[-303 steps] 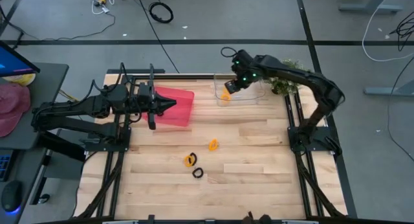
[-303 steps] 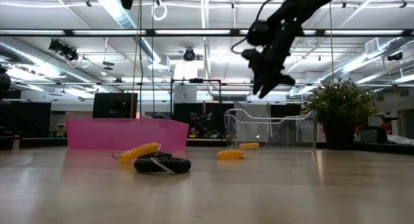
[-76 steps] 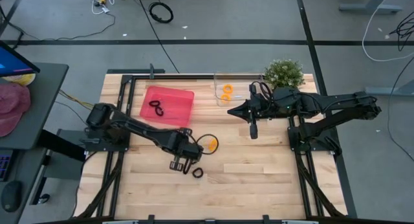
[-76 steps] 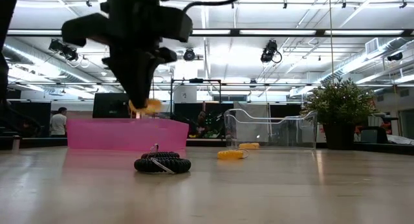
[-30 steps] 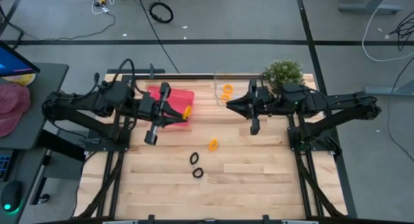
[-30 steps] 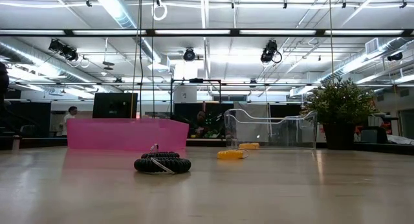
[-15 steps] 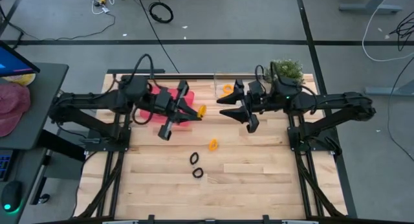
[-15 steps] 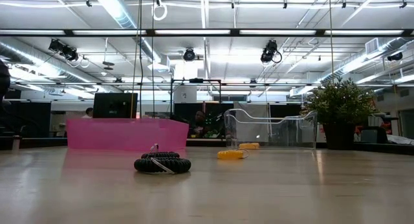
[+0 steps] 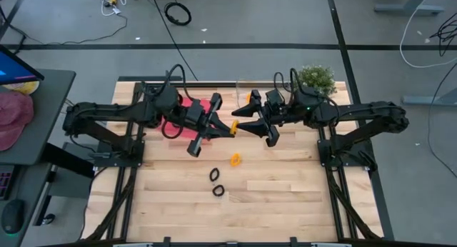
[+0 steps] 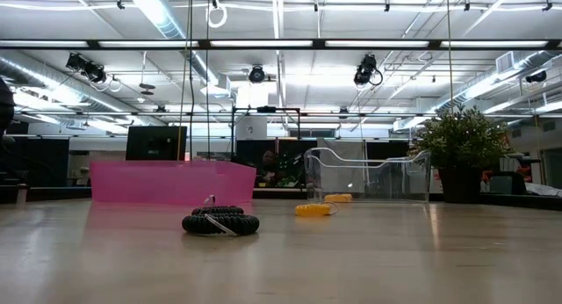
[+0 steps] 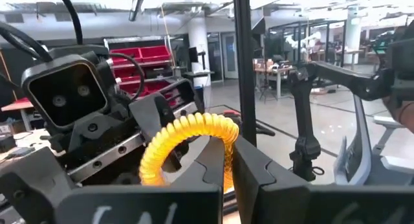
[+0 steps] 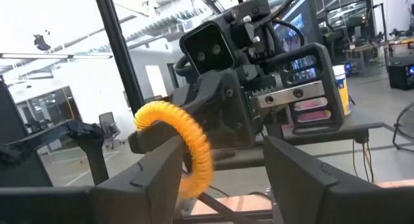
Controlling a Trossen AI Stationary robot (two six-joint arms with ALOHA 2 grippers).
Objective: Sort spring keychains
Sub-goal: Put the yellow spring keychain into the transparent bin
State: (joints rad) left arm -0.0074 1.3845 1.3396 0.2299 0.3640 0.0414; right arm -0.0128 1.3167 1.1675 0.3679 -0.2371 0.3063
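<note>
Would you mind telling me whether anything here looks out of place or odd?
Nothing is spilled or damaged. The one unusual sight: the left gripper holds an orange keychain in mid-air, facing the open right gripper above the table.

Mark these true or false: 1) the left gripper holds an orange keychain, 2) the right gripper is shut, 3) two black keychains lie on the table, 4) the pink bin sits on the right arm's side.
1) True: the left gripper is shut on an orange keychain.
2) False: the right gripper is open, facing that keychain.
3) True: two black keychains lie on the table.
4) False: the pink bin sits on the left arm's side.
</note>
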